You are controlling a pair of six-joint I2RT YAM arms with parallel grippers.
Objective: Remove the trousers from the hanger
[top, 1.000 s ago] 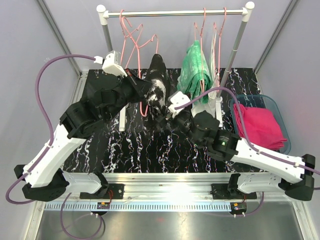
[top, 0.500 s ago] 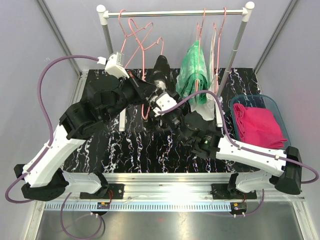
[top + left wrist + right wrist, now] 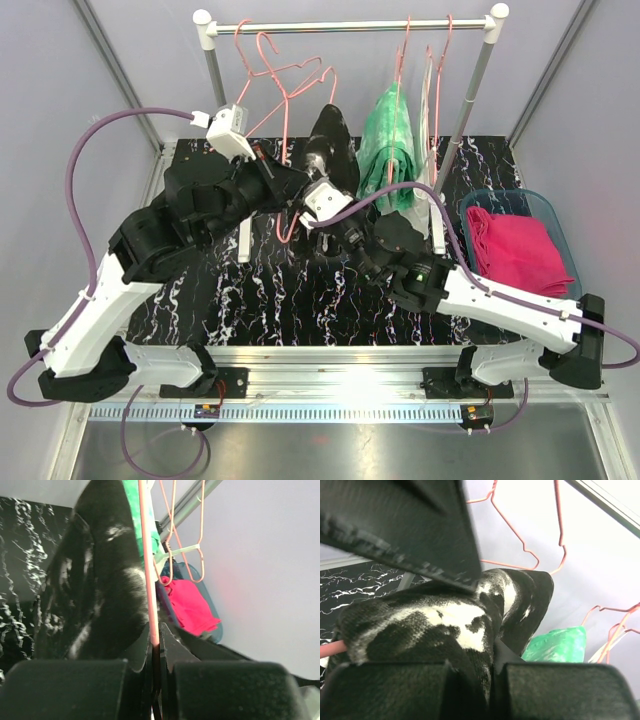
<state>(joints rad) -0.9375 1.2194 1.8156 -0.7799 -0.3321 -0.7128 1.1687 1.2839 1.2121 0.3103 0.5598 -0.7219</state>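
Observation:
The black trousers with white marbling (image 3: pixel 331 142) hang over a pink hanger (image 3: pixel 285 100) that is off the rail. My left gripper (image 3: pixel 296 186) is shut on the hanger's wire (image 3: pixel 148 555), with the black trousers (image 3: pixel 95 580) just right of its fingers. My right gripper (image 3: pixel 489 661) is shut on a fold of the black trousers (image 3: pixel 445 620); it sits just below them (image 3: pixel 318 192) in the top view. Green-and-white trousers (image 3: pixel 390 140) hang on another hanger on the rail. Magenta trousers (image 3: pixel 515 250) lie in the blue bin (image 3: pixel 548 203).
The white rail (image 3: pixel 350 25) on two posts carries several pink hangers (image 3: pixel 437 70) at its right end. The right post (image 3: pixel 470 95) stands between the green trousers and the bin. Both arms crowd the middle of the black marbled tabletop (image 3: pixel 270 290).
My right gripper moved up to the black trousers and shut on the cloth. My left gripper held up the hanger and the trousers with it.

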